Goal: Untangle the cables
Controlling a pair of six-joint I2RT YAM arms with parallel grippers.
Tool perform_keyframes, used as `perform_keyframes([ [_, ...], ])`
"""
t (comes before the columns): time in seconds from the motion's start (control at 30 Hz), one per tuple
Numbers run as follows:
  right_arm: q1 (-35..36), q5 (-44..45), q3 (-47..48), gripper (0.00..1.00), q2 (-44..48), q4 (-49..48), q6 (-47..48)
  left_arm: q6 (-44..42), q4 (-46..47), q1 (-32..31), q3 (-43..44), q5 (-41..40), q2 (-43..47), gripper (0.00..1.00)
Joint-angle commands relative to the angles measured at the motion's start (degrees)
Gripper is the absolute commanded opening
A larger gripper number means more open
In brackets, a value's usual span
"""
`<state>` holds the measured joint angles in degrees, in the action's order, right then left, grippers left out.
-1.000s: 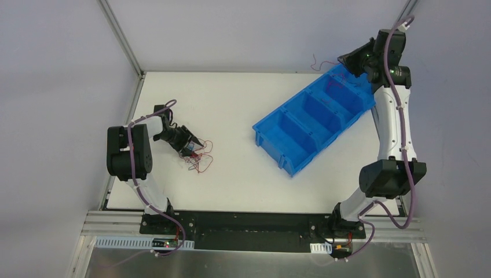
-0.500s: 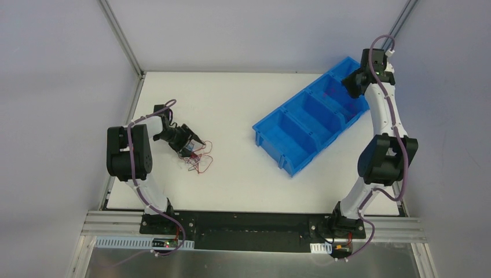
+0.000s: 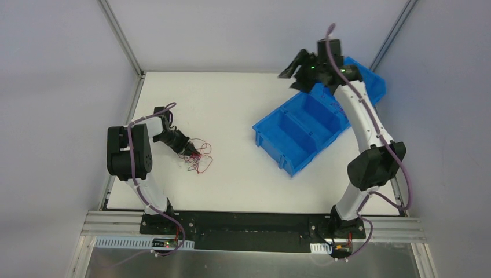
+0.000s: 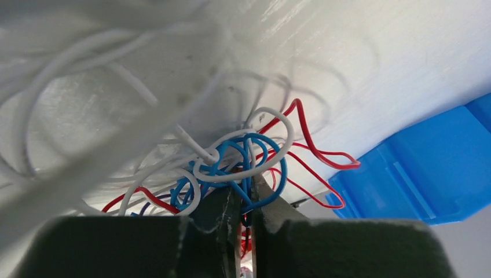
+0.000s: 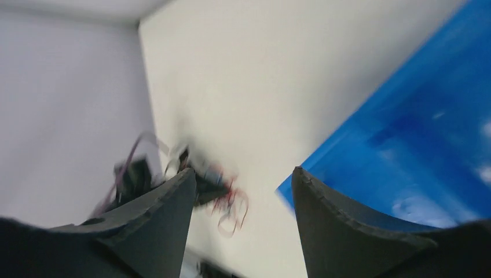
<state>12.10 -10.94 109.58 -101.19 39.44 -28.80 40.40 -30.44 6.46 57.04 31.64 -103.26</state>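
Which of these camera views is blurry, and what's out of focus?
Right wrist view: motion-smeared, the blue bin and the far cables both soft. Left wrist view: white strands nearest the lens are defocused, the knot at the left pincer sharp. Top view: crisp except for the motion-blurred right gripper, evenly lit.

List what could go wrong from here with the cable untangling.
1. The left gripper is shut on several blue and red strands of the cables at once, so pulling may tighten the knot rather than free it.
2. The right gripper is open, raised near the far end of the blue bin, far from the tangle. With nothing holding the other side, the whole bundle may just drag across the table.
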Motion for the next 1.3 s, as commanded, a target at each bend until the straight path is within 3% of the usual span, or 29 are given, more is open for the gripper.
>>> perform_keyframes([
  [0.0, 13.31, -14.27, -4.96, 0.64, 1.75, -2.46, -0.77, -0.13, -1.23, 0.13, -1.51, -0.32, 3.13, 0.02],
  [0.13, 26.88, -11.73, -5.81, 0.63, -2.69, -3.22, -0.06, 1.59, -1.20, 0.11, -2.37, 0.99, 4.65, 0.00],
  [0.2, 31.56, -8.59, -3.75, 0.63, -6.32, -2.43, 0.89, 1.49, -1.18, 0.07, -2.93, 1.14, 5.27, 0.05],
  [0.33, 36.83, 0.53, 10.17, 0.63, -21.31, 6.28, 4.77, 1.04, -1.32, 0.17, -4.58, 1.10, 6.03, 0.09],
  [0.47, 38.03, 0.57, 17.84, 0.59, -30.21, 8.19, 5.23, 0.74, -1.37, 0.22, -4.74, 1.09, 5.97, 0.09],
  [0.67, 38.70, 0.34, 18.49, 0.53, -34.43, 6.02, 4.10, 0.80, -1.38, 0.30, -3.72, 1.23, 5.58, 0.09],
  [1.1, 40.19, -5.89, 15.36, 0.51, -39.20, -0.45, 3.20, 0.73, -1.38, 0.15, -3.12, 1.22, 4.24, 0.08],
  [1.27, 40.37, -6.40, 15.82, 0.40, -41.30, -1.50, 1.85, 0.52, -1.30, 0.13, -2.58, 1.29, 3.45, 0.05],
])
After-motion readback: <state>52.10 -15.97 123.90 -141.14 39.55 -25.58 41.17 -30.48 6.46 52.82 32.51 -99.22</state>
